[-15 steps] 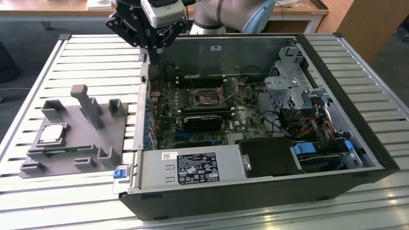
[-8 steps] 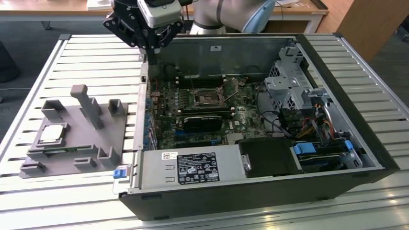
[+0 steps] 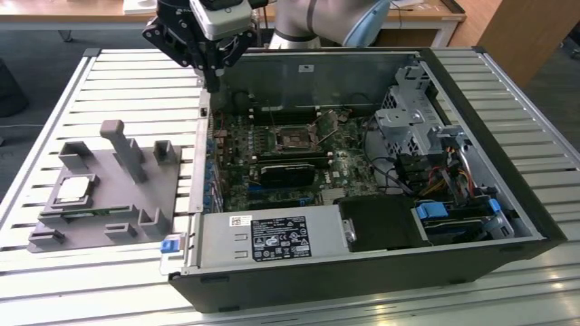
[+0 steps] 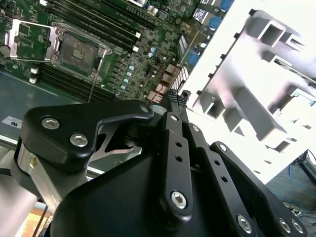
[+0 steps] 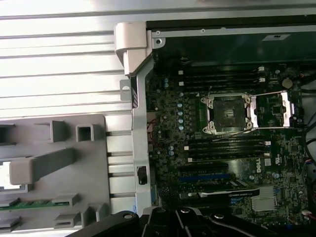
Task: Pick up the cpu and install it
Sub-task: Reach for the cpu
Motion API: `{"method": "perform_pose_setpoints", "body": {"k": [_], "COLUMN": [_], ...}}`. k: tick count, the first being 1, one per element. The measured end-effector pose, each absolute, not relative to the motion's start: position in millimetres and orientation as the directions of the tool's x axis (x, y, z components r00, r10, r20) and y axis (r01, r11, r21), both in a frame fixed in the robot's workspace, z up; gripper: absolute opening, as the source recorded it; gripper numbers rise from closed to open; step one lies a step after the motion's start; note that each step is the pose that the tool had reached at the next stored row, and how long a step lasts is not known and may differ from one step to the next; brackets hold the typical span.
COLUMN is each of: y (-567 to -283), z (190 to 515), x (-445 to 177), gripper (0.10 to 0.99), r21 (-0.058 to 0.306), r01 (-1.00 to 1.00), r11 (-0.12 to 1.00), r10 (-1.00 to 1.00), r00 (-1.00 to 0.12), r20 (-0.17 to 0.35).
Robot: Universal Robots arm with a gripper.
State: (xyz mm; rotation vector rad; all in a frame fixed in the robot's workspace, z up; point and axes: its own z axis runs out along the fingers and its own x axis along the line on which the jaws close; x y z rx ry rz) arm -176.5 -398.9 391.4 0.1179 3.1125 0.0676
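The gripper (image 3: 211, 86) has its two thin black fingers drawn together to a narrow point, with nothing between them; the second wrist view shows the tips (image 4: 177, 96) meeting. It hangs above the far end of the side wall of an open computer case (image 3: 363, 278), the wall that faces the tray.

Inside the case, the motherboard lies flat. Its CPU socket (image 3: 295, 140) sits near the middle of the board, with its metal frame swung open and the socket bare, as both wrist views show (image 4: 79, 52) (image 5: 227, 113).

On the exterior view's left, well apart from the gripper, a grey tray (image 3: 100, 227) rests on a slatted metal table (image 3: 136, 88) just beside the case. The cpu (image 3: 73, 190), a small silvery square, lies flat in a recess of the tray on the side away from the case. A thin green memory stick (image 3: 91, 212) lies in a slot just beside it, nearer the camera.
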Motion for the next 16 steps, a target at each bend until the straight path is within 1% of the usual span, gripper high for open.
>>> {"method": "perform_pose_setpoints", "body": {"k": [16], "y": [-398.9], "z": [391.0], "x": [-184.6], "gripper": [0.106], "r21": [0.044], "r01": [0.075], "r11": [0.996], "r10": [0.076], "r00": [-0.997], "r20": [-0.024]}}
